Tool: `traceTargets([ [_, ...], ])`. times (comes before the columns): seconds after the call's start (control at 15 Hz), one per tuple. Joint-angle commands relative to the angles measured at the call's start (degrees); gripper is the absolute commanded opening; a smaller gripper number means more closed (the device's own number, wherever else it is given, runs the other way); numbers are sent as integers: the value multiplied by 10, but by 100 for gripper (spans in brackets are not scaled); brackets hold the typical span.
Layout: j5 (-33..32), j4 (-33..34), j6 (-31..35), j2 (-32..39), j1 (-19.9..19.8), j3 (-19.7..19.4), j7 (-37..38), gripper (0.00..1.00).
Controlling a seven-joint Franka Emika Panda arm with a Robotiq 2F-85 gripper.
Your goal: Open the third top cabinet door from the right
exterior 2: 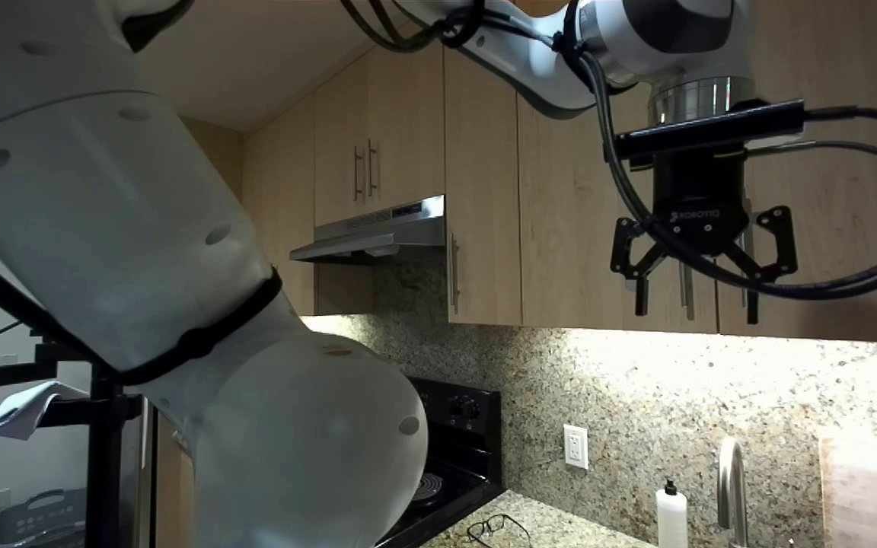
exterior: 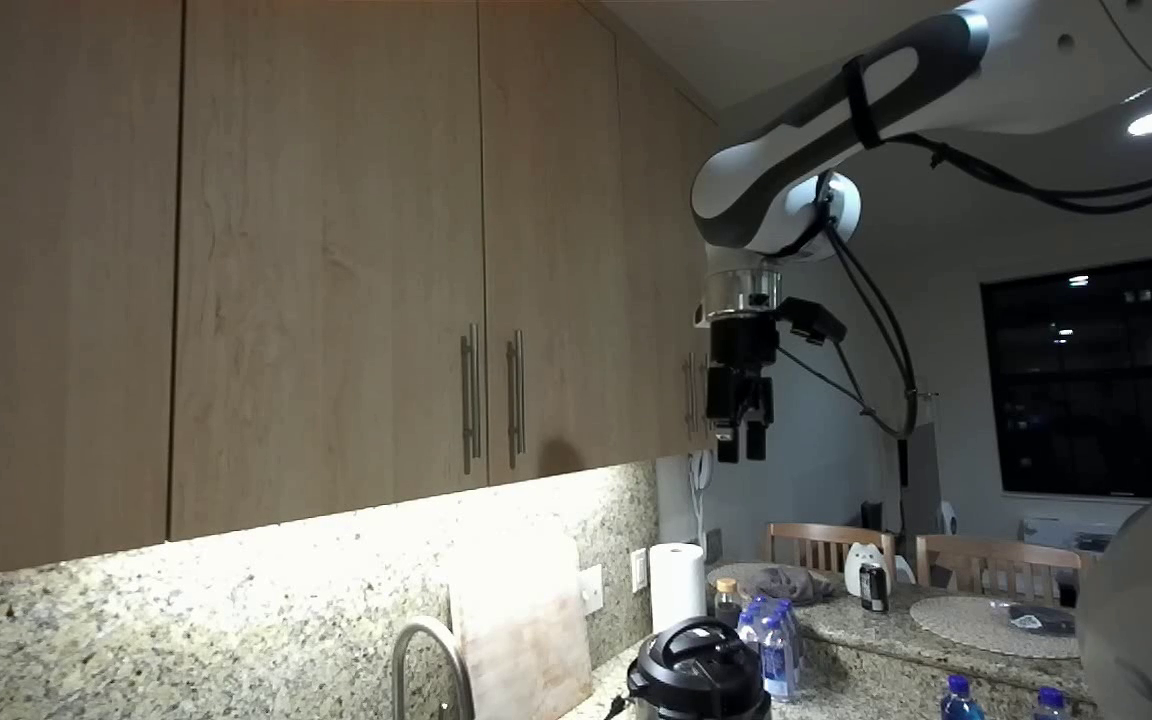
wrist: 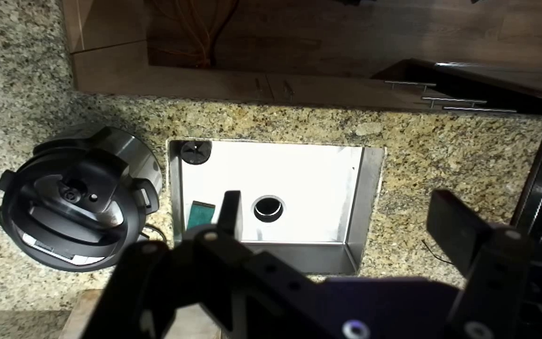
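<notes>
The third top cabinet door (exterior: 556, 200) is a tan wood panel, closed and flush with its neighbours. Low on its left edge runs a slim vertical silver handle (exterior: 520, 392). In an exterior view the same door (exterior 2: 849, 205) fills the right side, its handle mostly covered by my gripper (exterior 2: 697, 303). Pointing straight down, the gripper (exterior: 741, 443) hangs in front of the upper cabinets, apart from the door in an exterior view. Its fingers are wide apart in the wrist view, where only the sink and counter appear between and beyond the fingertips (wrist: 229, 207). It holds nothing.
A wider door (exterior: 336, 250) with its handle on the right adjoins. A range hood (exterior 2: 377, 232) juts out farther along. Below are a sink (wrist: 370, 188), a curved faucet (exterior: 431, 650), a black pressure cooker (exterior: 701, 665), a paper towel roll (exterior: 678, 590) and water bottles (exterior: 776, 655).
</notes>
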Motion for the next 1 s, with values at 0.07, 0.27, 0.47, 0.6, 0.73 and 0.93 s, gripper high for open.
traceTargets([
  [0.07, -2, 17, 21, 16, -6, 15, 9, 100],
  [0.27, -10, 26, 83, 31, -6, 36, 35, 100],
  [0.47, -2, 39, 172, 55, -7, 60, 86, 100],
  [0.6, 2, 50, 231, 70, -8, 79, 131, 100],
  [0.73, 6, 63, 290, 83, -10, 96, 180, 100],
  [0.93, 0, 90, 360, 115, -19, 127, 265, 100],
])
